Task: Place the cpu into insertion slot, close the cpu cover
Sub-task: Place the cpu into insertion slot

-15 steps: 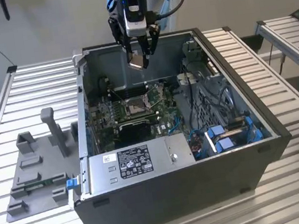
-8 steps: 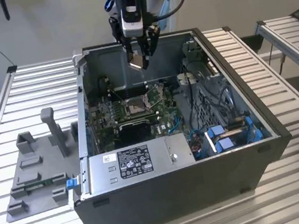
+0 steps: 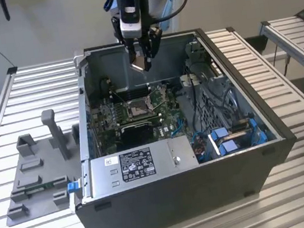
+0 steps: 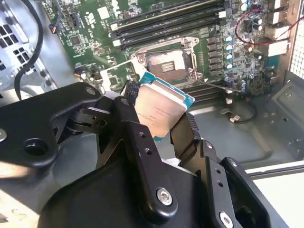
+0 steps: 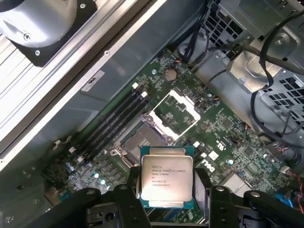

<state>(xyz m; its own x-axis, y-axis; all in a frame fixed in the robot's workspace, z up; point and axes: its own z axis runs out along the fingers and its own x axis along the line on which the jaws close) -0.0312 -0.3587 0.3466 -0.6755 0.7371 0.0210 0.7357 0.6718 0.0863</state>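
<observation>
Gripper is clamped on the cpu. One black finger sits on each of two opposite edges, and the metal face points toward both wrist cameras. The cpu hangs in the air above the insertion slot, clear of it, not seated. In the exterior view it's up near the rim level of the open PC case. The slot is bare, dark centre exposed, on the green motherboard. The cpu cover is swung open: its silver window frame is flipped back off the slot and joined to it along one edge. A thin wire lever lies just beside the slot, on the side away from the cover. The long black memory slots run parallel, just beside the slot. The grey labelled power supply box is near the slot, on its side facing the exterior camera. The case stands on a slatted metal table. A grey fixture plate is well apart from the slot, outside the case, toward the exterior view's left.
</observation>
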